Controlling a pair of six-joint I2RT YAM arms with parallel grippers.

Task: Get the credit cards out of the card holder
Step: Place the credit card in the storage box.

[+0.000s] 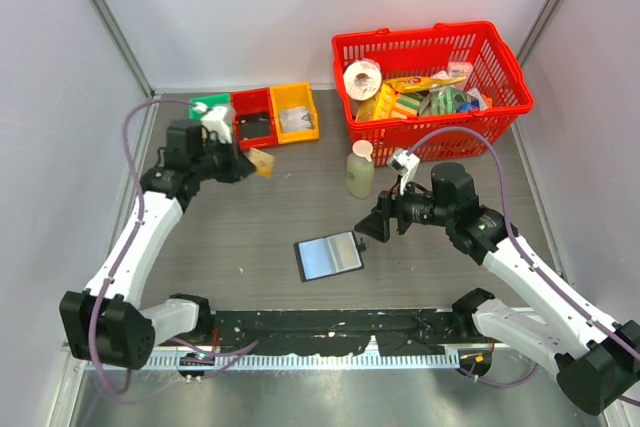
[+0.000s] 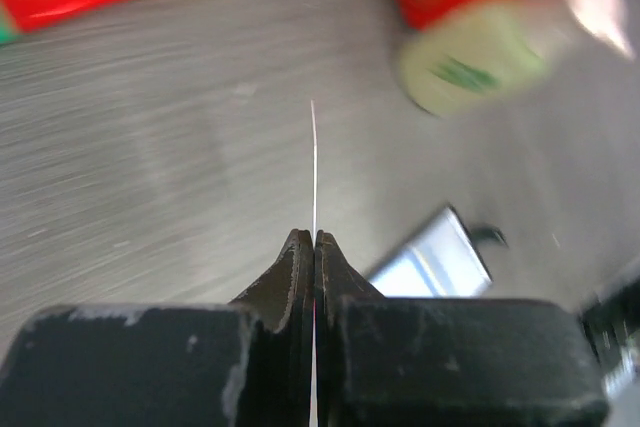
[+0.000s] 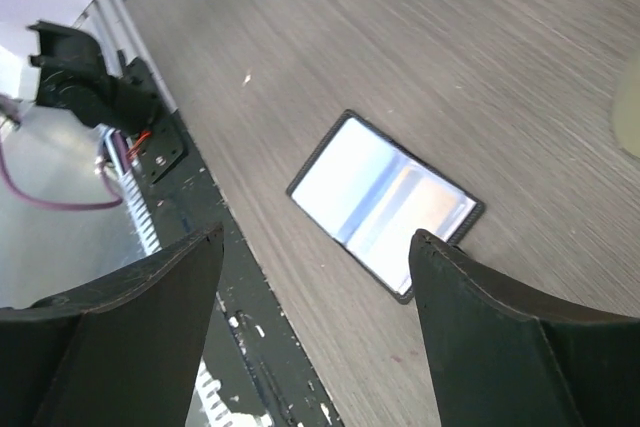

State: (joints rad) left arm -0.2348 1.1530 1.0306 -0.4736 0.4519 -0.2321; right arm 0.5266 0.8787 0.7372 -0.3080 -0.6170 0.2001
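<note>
The card holder lies open on the table, pale blue-grey inner faces up; it also shows in the right wrist view and the left wrist view. My left gripper is shut on a yellow-orange credit card, held above the table near the trays; in the left wrist view the card shows edge-on between the shut fingers. My right gripper is open and empty, just right of the card holder and above it.
Green, red and orange trays stand at the back left. A red basket of groceries stands at the back right. A pale green bottle stands in front of it.
</note>
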